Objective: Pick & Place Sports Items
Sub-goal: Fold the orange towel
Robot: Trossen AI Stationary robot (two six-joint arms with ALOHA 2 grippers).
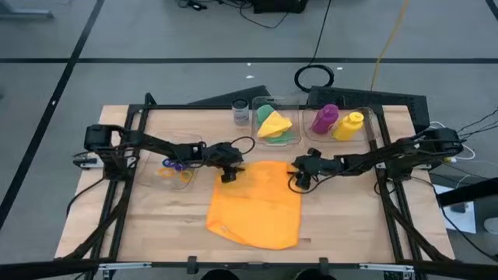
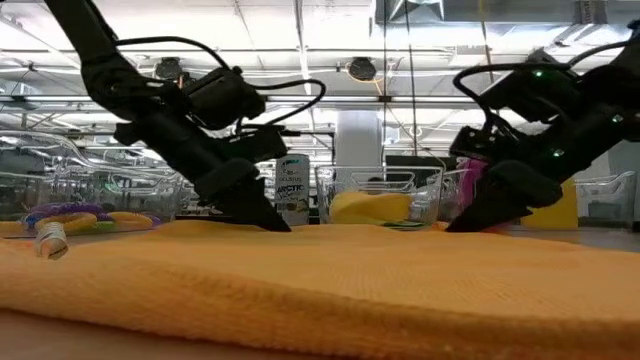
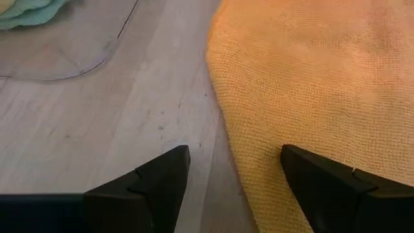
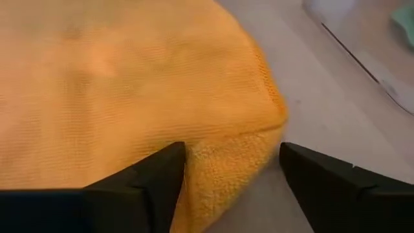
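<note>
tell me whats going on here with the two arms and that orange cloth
Both arms are working on the large orange soft cloth spread flat on the wooden table. The left gripper is down at its far left corner and the right gripper at its far right corner, both with jaws open and astride the cloth's edge. Nothing is lifted yet.

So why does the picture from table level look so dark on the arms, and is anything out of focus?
In the low view, bright ceiling lights behind leave both arms as silhouettes, and the orange cloth nearest the lens is soft. In the right wrist view, the cloth's far part is blurred. The high view is evenly lit, with a small glare spot on the floor.
</note>
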